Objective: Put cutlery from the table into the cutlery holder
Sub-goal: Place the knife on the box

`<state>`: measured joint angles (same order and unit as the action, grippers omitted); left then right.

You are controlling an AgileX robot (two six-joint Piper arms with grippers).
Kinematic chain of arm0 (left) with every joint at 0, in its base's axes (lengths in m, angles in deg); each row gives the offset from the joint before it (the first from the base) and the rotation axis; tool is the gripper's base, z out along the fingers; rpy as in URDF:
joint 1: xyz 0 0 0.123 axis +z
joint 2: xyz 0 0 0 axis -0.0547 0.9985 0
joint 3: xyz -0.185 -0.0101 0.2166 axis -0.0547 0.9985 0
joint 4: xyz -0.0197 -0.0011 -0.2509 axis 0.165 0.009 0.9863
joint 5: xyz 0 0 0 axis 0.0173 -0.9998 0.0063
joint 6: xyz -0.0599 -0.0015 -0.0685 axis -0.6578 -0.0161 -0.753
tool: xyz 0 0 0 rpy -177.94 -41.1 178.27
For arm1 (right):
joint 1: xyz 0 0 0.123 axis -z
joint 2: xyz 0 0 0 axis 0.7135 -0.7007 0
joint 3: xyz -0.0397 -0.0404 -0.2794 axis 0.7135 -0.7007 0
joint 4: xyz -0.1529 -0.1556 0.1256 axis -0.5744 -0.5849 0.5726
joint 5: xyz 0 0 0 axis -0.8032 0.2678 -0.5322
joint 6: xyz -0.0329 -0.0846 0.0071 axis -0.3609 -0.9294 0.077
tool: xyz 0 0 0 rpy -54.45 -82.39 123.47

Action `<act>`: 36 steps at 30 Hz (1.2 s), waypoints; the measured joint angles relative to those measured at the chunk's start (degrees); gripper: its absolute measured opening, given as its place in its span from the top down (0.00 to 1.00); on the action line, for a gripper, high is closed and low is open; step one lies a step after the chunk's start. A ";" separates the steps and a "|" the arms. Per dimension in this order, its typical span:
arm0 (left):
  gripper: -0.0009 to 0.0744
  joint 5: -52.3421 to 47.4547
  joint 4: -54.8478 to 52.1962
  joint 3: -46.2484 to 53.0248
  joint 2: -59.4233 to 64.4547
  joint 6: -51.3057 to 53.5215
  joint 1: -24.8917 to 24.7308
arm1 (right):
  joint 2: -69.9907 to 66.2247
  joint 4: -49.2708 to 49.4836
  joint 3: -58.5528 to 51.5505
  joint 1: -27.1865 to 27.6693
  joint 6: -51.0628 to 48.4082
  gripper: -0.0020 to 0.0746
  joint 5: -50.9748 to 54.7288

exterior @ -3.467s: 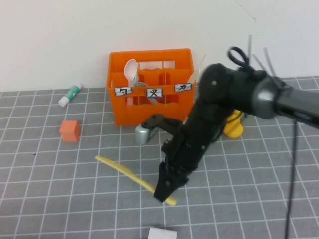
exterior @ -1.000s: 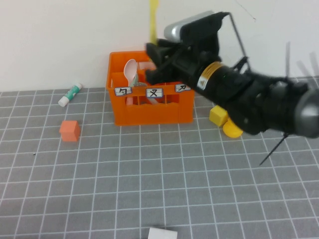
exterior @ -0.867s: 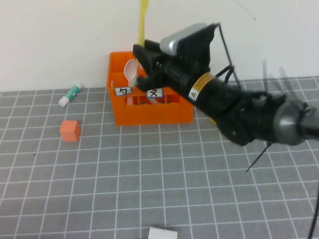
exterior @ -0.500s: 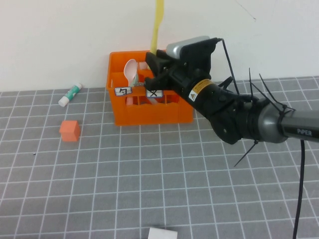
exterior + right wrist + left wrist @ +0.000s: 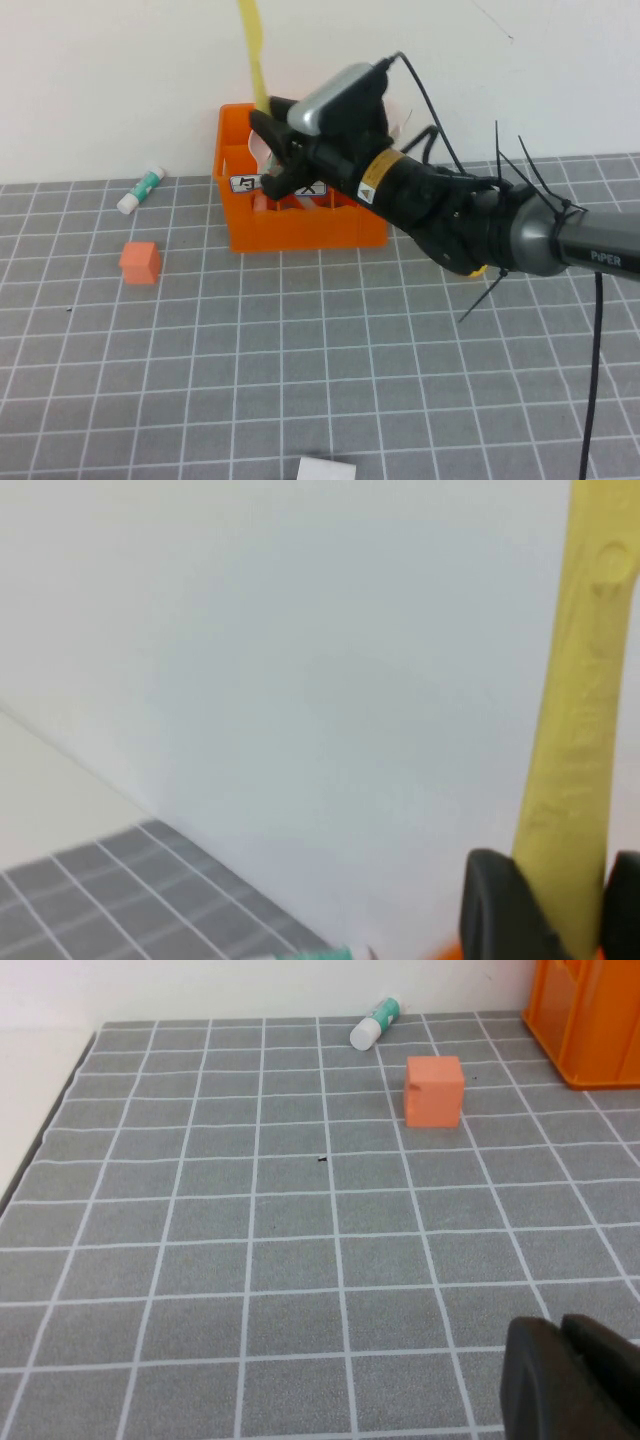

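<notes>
Now, right end effector [image 5: 268, 135]: over cutlery holder [image 5: 300, 220], clamping pale yellow knife [image 5: 251, 50] upright.
left end effector [image 5: 570, 1380]: low over surface [image 5: 250, 1220], fingers pressed together.

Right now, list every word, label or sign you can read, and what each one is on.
"PIPER": white lettering on the right arm's grey tube.
Yellow warning sticker on the right arm: symbol too small to read.
White labels with black symbols on the bright orange plastic crate: the leftmost reads "勺"; the others covered or partly hidden by the right gripper, unreadable.
Left gripper: no text.
</notes>
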<state>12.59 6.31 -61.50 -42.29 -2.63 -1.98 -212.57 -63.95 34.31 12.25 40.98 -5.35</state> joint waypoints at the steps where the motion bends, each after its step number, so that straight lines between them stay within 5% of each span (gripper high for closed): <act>1: 0.99 0.00 0.00 0.00 0.00 0.00 0.00 | 0.00 -0.83 0.76 -0.14 0.24 0.72 0.00; 12: 0.99 0.00 0.00 0.00 0.00 0.00 0.00 | 7.13 -8.53 -0.12 4.34 11.33 0.72 15.02; 23: 0.99 -0.09 0.00 0.00 0.00 0.00 0.00 | 8.99 -13.90 -7.03 8.09 15.11 0.72 13.81; 36: 0.99 -0.09 0.00 0.00 0.00 0.00 0.00 | 3.15 -9.44 -7.26 8.92 11.53 0.72 4.71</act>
<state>12.49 6.31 -61.50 -42.29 -2.63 -1.98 -209.42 -73.39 27.05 21.17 52.51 -0.64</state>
